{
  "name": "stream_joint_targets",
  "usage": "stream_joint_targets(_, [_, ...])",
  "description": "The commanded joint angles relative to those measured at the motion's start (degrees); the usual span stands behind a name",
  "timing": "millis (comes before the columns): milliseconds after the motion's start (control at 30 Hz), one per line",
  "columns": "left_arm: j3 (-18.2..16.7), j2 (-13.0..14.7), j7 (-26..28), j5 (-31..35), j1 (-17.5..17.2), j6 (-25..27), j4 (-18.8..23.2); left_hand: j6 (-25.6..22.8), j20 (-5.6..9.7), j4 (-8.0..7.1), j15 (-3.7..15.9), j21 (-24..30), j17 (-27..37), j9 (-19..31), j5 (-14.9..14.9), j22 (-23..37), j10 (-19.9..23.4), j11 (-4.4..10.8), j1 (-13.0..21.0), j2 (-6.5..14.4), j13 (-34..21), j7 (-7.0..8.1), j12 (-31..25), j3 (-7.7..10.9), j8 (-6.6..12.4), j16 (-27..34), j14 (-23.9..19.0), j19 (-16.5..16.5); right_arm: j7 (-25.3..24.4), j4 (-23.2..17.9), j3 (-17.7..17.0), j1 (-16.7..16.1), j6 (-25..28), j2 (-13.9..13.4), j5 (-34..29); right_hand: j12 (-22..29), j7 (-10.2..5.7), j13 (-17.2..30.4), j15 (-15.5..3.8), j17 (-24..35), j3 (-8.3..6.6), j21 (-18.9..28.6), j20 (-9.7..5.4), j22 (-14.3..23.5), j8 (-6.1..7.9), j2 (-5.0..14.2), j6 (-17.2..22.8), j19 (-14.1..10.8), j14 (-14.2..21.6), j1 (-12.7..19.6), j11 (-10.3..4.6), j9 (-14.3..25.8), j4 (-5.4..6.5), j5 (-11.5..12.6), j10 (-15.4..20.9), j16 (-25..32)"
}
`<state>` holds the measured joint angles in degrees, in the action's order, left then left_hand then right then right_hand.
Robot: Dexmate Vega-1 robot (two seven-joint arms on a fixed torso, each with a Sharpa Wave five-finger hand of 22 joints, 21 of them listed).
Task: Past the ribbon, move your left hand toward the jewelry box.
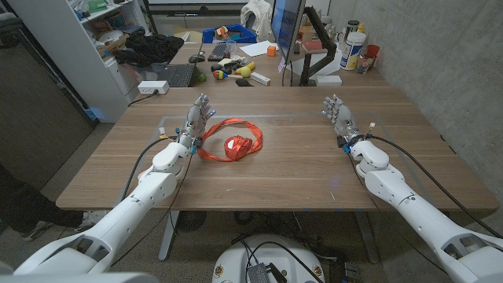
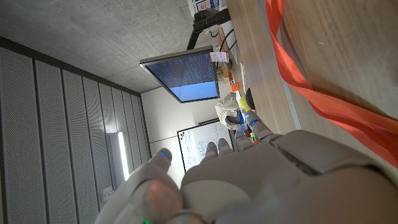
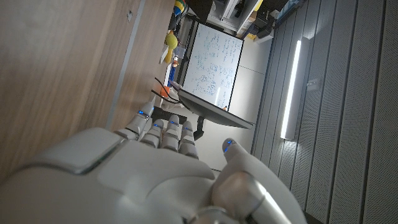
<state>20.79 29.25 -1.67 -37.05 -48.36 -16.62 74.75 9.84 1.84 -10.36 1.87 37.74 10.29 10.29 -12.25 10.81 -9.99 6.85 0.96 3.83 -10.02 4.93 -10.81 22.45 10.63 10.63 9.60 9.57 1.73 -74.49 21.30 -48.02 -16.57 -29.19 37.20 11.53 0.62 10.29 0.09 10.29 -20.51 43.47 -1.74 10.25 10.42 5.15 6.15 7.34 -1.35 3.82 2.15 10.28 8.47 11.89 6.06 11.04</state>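
A red ribbon point(image 1: 228, 134) lies in a loop on the wooden table point(image 1: 283, 173), left of the middle, and a small red jewelry box point(image 1: 237, 146) sits inside the loop. My left hand point(image 1: 196, 120) stands at the loop's left edge with its fingers apart and straight, holding nothing. The ribbon point(image 2: 323, 87) runs close beside that hand point(image 2: 249, 180) in the left wrist view. My right hand point(image 1: 339, 114) stands on the right side of the table, fingers apart and empty, far from the box. Its back point(image 3: 143, 180) fills the lower part of the right wrist view.
Behind the table stands a cluttered desk with a monitor point(image 1: 286, 27), a keyboard point(image 1: 174, 75), toys point(image 1: 236, 69), and bottles point(image 1: 354, 47). A shelf unit point(image 1: 78, 47) is at the far left. A concrete wall is on the right.
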Motion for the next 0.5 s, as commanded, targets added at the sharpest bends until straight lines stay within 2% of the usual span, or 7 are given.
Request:
stream_joint_targets(33, [-0.75, -0.50, -0.41, 0.75, -0.22, 0.48, -0.02, 5.00, 5.12, -0.07, 2.95, 0.21, 0.29, 0.30, -0.27, 0.19, -3.20, 0.43, 0.02, 5.27, -0.28, 0.16, -0.39, 0.30, 0.32, 0.27, 2.83, 4.46, -0.08, 0.00, 0.05, 0.10, 0.20, -0.02, -0.11, 0.37, 0.01, 0.16, -0.06, 0.22, -0.28, 0.33, -2.81, 0.10, 0.36, 4.20, 0.57, 0.32, -0.50, 0.04, -0.04, 0.12, 0.00, 0.32, 0.62, 0.20])
stream_joint_targets(267, [-1.07, -0.92, -0.62, 1.25, -0.16, 0.21, -0.37, 4.95, 5.11, -0.07, 2.95, 0.20, 0.29, 0.30, -0.28, 0.19, -3.17, 0.54, 0.02, 5.29, -0.28, 0.26, -0.40, 0.28, 0.32, 0.28, 2.79, 4.47, 0.06, 0.24, 0.11, 0.29, 0.17, 0.07, -0.11, 0.33, 0.00, 0.16, -0.03, 0.21, -0.28, 0.24, -2.83, 0.11, 0.34, 4.18, 0.54, 0.31, -0.52, 0.04, 0.04, 0.12, -0.01, 0.32, 0.52, 0.19])
stream_joint_targets(433, [-1.28, -0.84, -0.13, 2.25, -0.43, -0.63, -0.21, 4.00, 4.66, -0.02, 2.91, 0.28, 0.28, 0.32, -0.29, 0.18, -2.89, 0.52, 0.08, 5.24, -0.29, 1.77, -0.50, 0.26, 0.65, 0.38, 2.51, 4.24, 0.10, 0.47, 0.26, 0.50, 0.21, 0.25, -0.18, 0.32, 0.00, 0.16, -0.02, 0.21, -0.27, 0.17, -2.82, 0.11, 0.34, 4.17, 0.54, 0.28, -0.53, 0.04, 0.08, 0.12, -0.01, 0.32, 0.51, 0.19])
stream_joint_targets(500, [-1.27, -0.61, 0.30, 2.98, -0.52, -0.90, -0.01, 3.65, 3.79, 0.06, 2.67, 0.29, 0.27, 0.33, -0.30, 0.16, -2.71, 0.49, 0.15, 5.11, -0.29, 2.15, -0.56, 0.23, 0.74, 0.43, 2.29, 4.18, 0.12, 0.50, 0.29, 0.52, 0.20, 0.27, -0.19, 0.33, 0.01, 0.16, -0.01, 0.21, -0.27, 0.14, -2.83, 0.11, 0.33, 4.18, 0.51, 0.28, -0.50, 0.05, 0.08, 0.12, -0.01, 0.32, 0.53, 0.20])
